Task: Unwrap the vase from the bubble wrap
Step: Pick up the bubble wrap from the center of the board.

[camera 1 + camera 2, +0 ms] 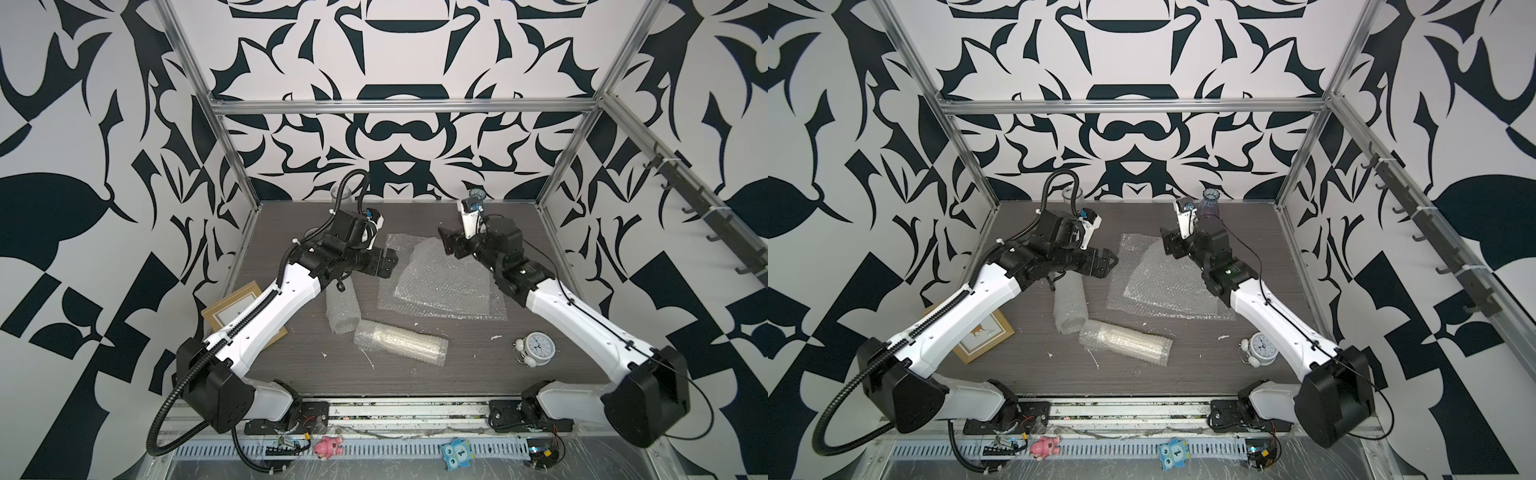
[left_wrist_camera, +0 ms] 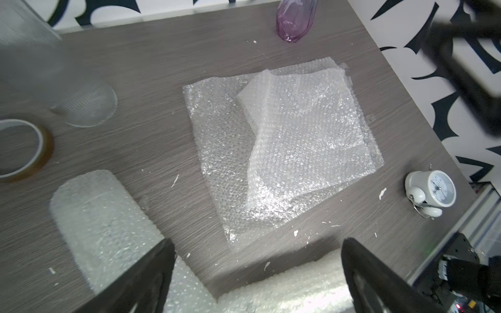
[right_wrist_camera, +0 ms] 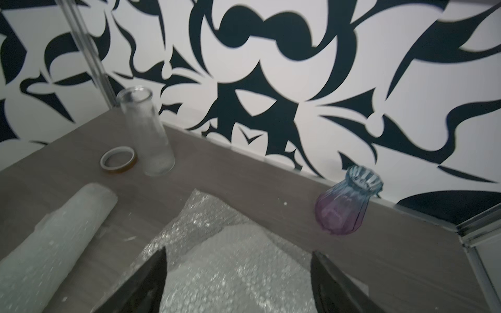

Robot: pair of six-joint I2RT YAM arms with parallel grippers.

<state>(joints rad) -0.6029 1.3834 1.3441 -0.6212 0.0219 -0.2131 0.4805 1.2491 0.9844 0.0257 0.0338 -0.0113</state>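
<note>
Bimanual cell seen from above. Flat bubble wrap (image 1: 440,284), in overlapping sheets with the top one creased, lies mid-surface (image 1: 415,374) between the two arms. The left hand (image 1: 390,261) hovers just beside its left edge, released, jaws wide with nothing between them. The right hand (image 1: 448,240) hangs over its far corner, likewise released and empty. Two more pieces are rolled: the left tube (image 1: 343,307) lies partly beneath the left arm. The front tube (image 1: 401,341) lies just beside its near end, a ribbed whitish form showing through. A bare purple-blue vase (image 3: 343,206) stands upright at the back right. A glass cylinder (image 3: 146,130) stands at the back left, with a tape ring (image 3: 119,170) just beside it. A clock (image 1: 538,345) rests front right. A frame (image 1: 986,334) lies partly under the left arm.
</note>
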